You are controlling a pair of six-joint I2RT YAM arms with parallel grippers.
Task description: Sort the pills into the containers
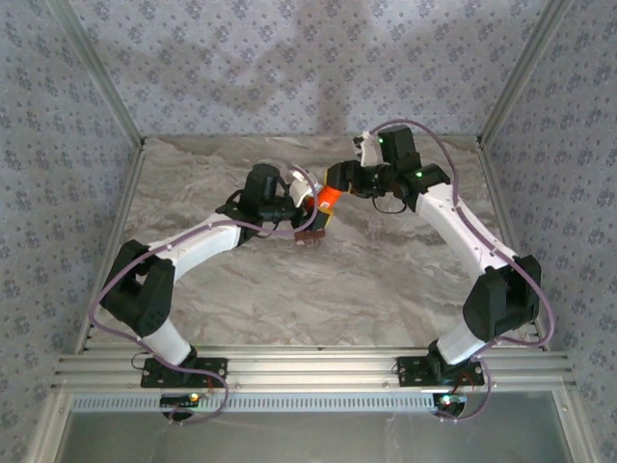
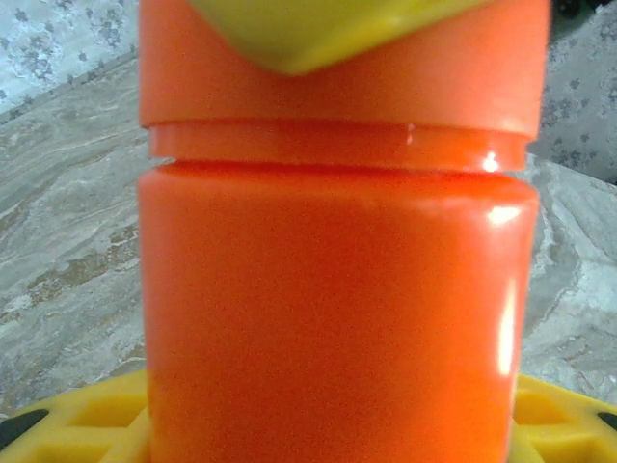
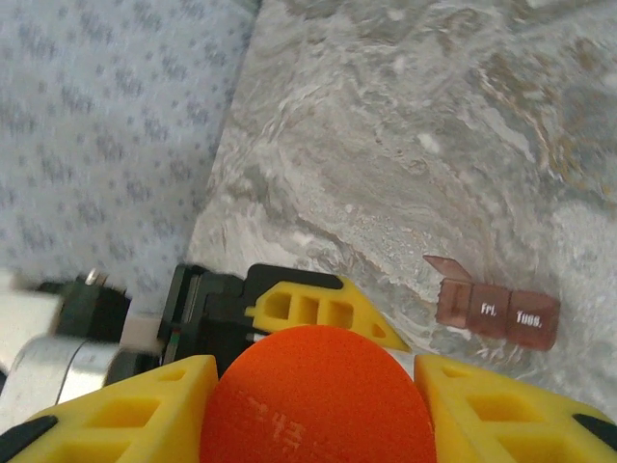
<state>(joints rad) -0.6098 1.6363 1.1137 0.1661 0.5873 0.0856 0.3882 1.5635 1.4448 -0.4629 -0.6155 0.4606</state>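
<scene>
Right wrist view, right of frame: containers (image 3: 494,311) lie flat on the marble surface (image 1: 289,289), one end lid flipped up, "Fri." readable on the middle lid. Top view, centre: the strip sits just below the orange bottle (image 1: 329,201). Left jaws clamped on the bottle body, which stands upright in the left wrist view. Beyond it, right jaws clamped on the cap (image 3: 308,424), yellow fingers (image 3: 125,410) touching it on both sides.
</scene>
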